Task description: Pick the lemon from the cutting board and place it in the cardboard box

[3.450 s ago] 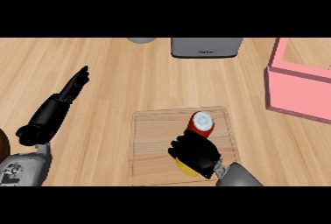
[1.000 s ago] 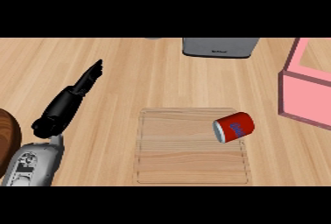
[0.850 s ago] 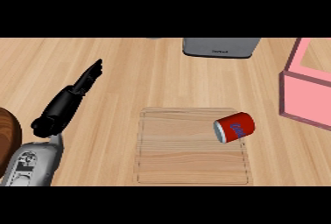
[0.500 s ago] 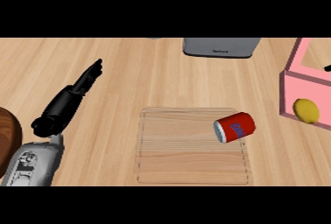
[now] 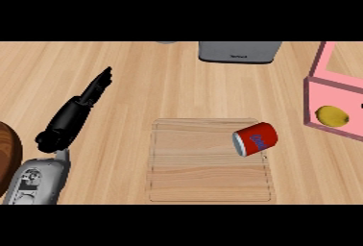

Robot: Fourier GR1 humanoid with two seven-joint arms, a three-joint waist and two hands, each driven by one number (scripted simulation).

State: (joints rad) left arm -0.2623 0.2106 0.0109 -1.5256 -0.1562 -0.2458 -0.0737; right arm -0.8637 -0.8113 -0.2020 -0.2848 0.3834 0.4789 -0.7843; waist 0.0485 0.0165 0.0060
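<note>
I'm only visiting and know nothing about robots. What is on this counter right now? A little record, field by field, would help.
lemon: yellow, appears to lie inside the pink box
pink box: right edge of the view, partly cut off
cutting board: wooden, centre of the counter, no lemon on it
red can: on its side at the board's right edge
left hand: open, fingers straight, resting at the left, holds nothing
right hand: not in view
grey object: at the top edge, kind unclear

Kitchen. Evidence: pale wood-plank worktop [image 5: 177,81]; wooden cutting board [image 5: 205,178] lying flat on it; red tin can [image 5: 255,139] on its side; grey appliance [image 5: 239,51] at far edge.
</note>
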